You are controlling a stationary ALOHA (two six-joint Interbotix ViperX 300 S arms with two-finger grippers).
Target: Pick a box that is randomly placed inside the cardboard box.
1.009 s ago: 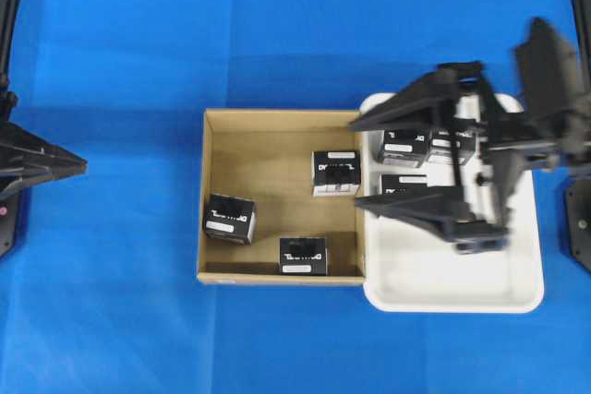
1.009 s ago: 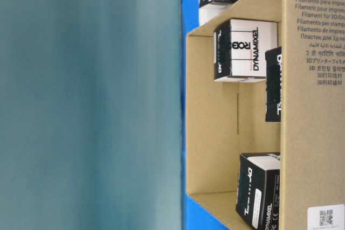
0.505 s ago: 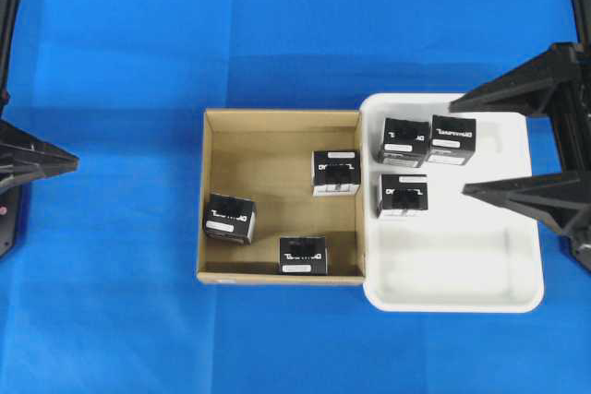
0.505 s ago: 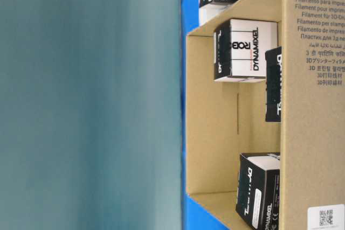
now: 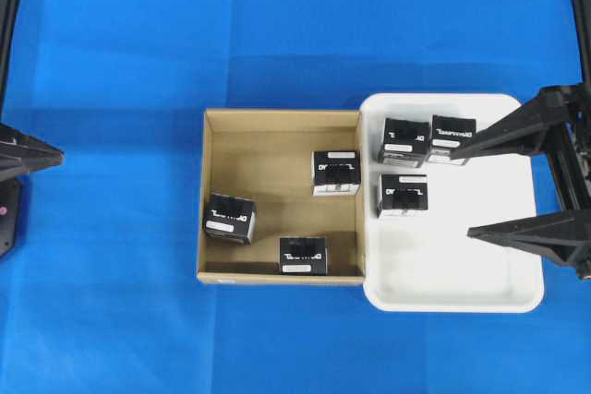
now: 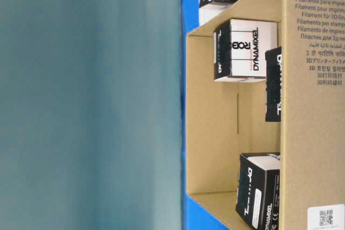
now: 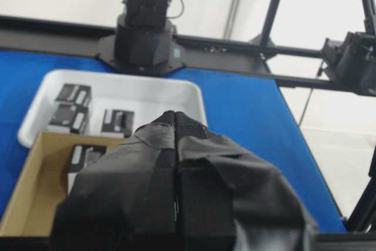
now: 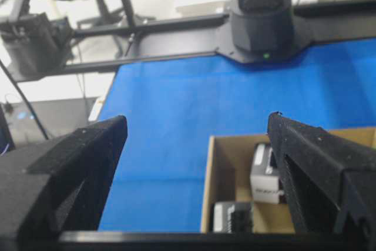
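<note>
Your right gripper hangs over the white tray's right side with its fingers spread wide and empty. Your left gripper sits pressed shut at the far left. In the cardboard box, a shallow corrugated carton, 3 black cartons remain (matte, square-edged); the box nearest the tray stands by the right wall.

Open floor amid cardboard box cartons
</note>
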